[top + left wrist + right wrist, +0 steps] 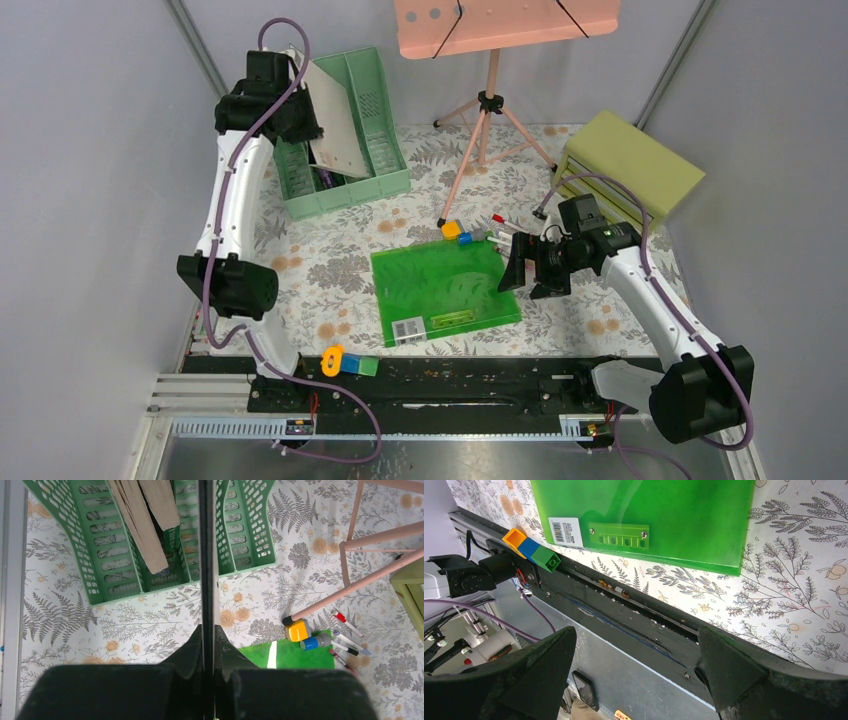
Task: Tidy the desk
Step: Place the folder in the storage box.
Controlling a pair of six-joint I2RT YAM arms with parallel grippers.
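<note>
The only label was a white barcode sticker (565,531) at the near left corner of the green folder (445,285). Its print was too small to read. Beside it sat a green plastic strip with four slots.

The desk (330,270) lay under both arms. The left gripper (305,120) hung over the far left corner, its jaws pinched tight on one pale board (335,120). The board was tilted and reached down into the green rack (350,195), which already held some brown sheets (145,525). The right gripper (530,275) hovered over the right side of the desk, just beside the folder's right edge. Its jaws were spread wide and held nothing. In the right wrist view the desk's near edge and the black rail showed between its fingers (749,675).

The one folder lay flat in the middle of the desk. Three joined blocks sat at the near edge, left of centre: orange (514,537), blue (529,547) and green (545,558). One pink stand (490,100) stood at the far edge on three legs. By one foot lay one yellow cube (298,630), one blue cap (310,643) and several pens (350,642), too small to count surely. One olive box (630,160) sat at the far right corner.
</note>
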